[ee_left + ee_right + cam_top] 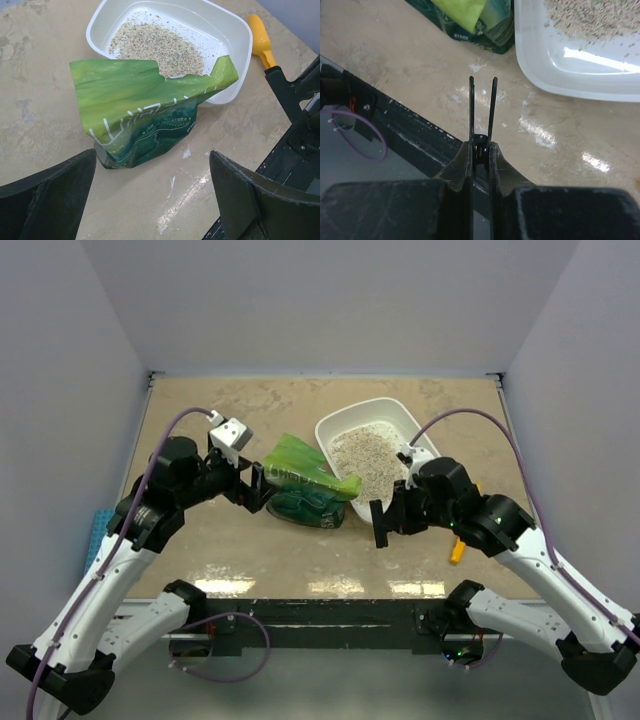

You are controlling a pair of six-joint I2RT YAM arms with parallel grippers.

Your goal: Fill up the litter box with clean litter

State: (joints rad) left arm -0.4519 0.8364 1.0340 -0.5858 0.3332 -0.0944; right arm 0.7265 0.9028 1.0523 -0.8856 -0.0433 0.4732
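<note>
The white litter box (380,405) (100,22) stands at the back right of the table, with a heap of clean litter (365,455) (155,45) (590,15) in it. A crinkled green bag (305,485) (135,110) stands upright, its torn mouth resting over the box's near rim. My left gripper (258,488) (152,156) is open just left of the bag, with nothing in it. My right gripper (395,512) (481,145) is shut on a thin black clip (379,525) (471,110), above the table in front of the box (535,70).
A yellow scoop (457,550) (260,42) lies on the table to the right of the box, partly hidden under my right arm. A blue object (100,530) sits off the table's left edge. The table's black front rail (405,130) runs on the near side of my right gripper.
</note>
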